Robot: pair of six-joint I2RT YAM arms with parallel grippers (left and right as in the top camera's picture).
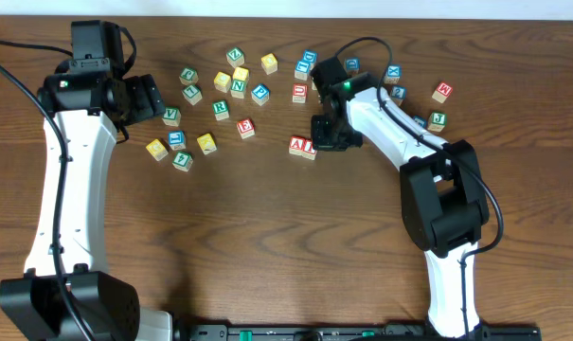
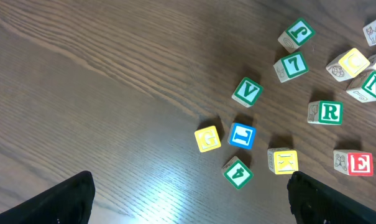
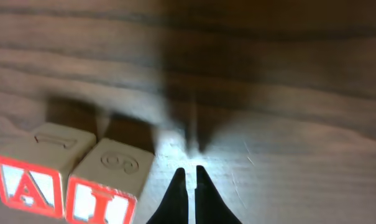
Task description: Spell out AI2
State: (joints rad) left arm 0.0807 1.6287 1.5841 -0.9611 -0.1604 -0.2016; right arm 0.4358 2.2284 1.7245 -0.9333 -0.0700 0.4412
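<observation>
The wooden table [image 1: 267, 237] filled the overhead view, and a long white arm reached in from each side: the left arm [image 1: 73, 180] up along the left edge, the right arm [image 1: 438, 189] bent in toward the middle.

Across the top of the table lay the scatter of letter blocks [image 1: 221, 109], loose and in no order. Below that scatter, on open wood, two red-lettered blocks sat apart from the rest, and that was the word so far. The A block [image 3: 26, 186] and the I block [image 3: 104, 196] stood side by side and touching, letters facing the same way.

So two of three characters were down, by my reading. The 2 was left to fetch and set just beyond the I. I could pick out a 2 among the loose blocks in the overhead view; the V block [image 2: 247, 91], the L block [image 2: 242, 135] and the 4 block [image 2: 237, 172] were readable from the left wrist, but no 2.

The right gripper [image 3: 189, 174] hung just beside the I block, not touching it, its fingers pressed together with nothing between them. The left gripper [image 2: 189, 177] hovered over its end of the scatter, fingers spread wide and holding nothing.
</observation>
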